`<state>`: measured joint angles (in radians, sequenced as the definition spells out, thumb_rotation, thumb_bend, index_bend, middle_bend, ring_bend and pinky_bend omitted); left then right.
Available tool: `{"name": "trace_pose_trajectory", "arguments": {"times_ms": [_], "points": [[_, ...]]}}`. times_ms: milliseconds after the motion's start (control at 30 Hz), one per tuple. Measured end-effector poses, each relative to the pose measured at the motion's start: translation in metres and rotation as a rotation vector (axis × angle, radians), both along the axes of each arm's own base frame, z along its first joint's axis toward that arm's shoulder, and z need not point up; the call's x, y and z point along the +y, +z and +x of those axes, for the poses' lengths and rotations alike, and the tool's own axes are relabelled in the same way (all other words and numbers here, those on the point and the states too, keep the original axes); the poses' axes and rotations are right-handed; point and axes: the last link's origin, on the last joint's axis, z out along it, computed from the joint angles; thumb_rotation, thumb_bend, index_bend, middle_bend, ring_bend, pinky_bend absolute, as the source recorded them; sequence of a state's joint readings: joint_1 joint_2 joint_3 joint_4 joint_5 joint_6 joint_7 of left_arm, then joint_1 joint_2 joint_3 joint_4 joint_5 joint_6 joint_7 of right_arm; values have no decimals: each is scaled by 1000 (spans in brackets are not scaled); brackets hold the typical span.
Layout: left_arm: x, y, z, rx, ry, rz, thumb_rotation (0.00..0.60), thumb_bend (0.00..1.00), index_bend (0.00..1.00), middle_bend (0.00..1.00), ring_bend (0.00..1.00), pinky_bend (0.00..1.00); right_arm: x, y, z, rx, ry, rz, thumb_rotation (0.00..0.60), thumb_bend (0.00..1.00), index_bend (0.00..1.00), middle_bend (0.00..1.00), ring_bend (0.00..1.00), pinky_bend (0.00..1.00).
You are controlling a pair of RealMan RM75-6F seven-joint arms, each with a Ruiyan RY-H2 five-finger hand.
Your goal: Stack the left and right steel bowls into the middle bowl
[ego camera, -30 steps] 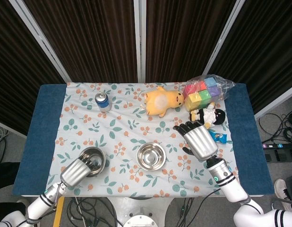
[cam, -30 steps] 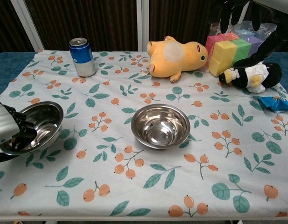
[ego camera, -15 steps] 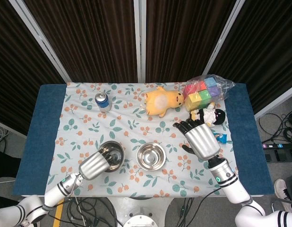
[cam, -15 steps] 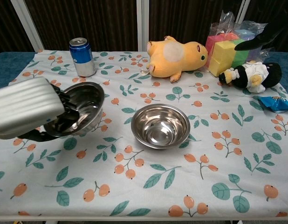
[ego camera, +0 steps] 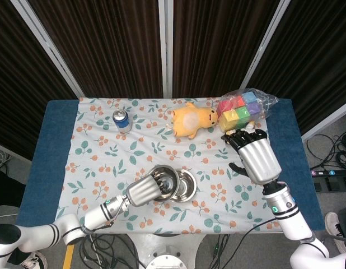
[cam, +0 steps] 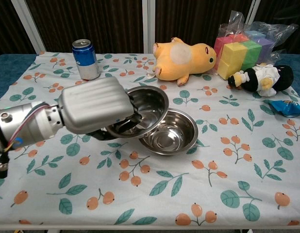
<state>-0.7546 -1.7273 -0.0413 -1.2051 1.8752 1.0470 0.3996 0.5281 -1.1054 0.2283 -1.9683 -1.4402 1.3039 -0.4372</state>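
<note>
My left hand (ego camera: 144, 192) (cam: 94, 109) grips a steel bowl (ego camera: 164, 178) (cam: 149, 103) by its near-left rim, fingers inside it. The bowl is lifted and tilted, and it overlaps the left rim of the middle steel bowl (ego camera: 186, 186) (cam: 172, 136), which stands on the floral cloth. I cannot tell whether the two bowls touch. My right hand (ego camera: 258, 159) hovers at the right of the table with its fingers spread and nothing in it; the chest view does not show it. Only these two bowls are visible.
A blue can (ego camera: 122, 120) (cam: 86, 59) stands at the back left. A yellow plush (ego camera: 191, 120) (cam: 184, 58) lies at the back middle. Bagged coloured blocks (ego camera: 243, 109) (cam: 242, 48), a penguin doll (cam: 260, 77) and a blue packet (cam: 287, 108) crowd the back right.
My left hand has carried its bowl from the table's left side rightward, up to the middle bowl. My right hand has drifted right and back, out of the chest view.
</note>
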Motion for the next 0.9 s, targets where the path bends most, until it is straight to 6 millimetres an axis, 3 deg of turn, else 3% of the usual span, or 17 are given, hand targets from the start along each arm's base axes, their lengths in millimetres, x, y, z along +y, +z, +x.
{"name": "trace_pose_trajectory", "arguments": {"times_ms": [200, 667, 800, 900], "points": [[10, -6, 22, -6, -28, -3, 600, 345, 696, 712, 615, 686, -2, 11, -4, -26, -3, -17, 600, 0, 307, 403, 352, 502], [2, -23, 40, 7, -31, -6, 600, 345, 698, 717, 623, 680, -6, 25, -15, -70, -7, -28, 600, 0, 307, 403, 351, 502], [-2, -24, 40, 12, -27, -29, 600, 263, 576, 662, 591, 662, -7, 27, -17, -77, -13, -26, 600, 0, 307, 402, 350, 502], [-3, -21, 37, 24, -20, -59, 600, 195, 498, 551, 528, 639, -7, 26, -18, -86, -16, -16, 600, 0, 307, 402, 349, 502]]}}
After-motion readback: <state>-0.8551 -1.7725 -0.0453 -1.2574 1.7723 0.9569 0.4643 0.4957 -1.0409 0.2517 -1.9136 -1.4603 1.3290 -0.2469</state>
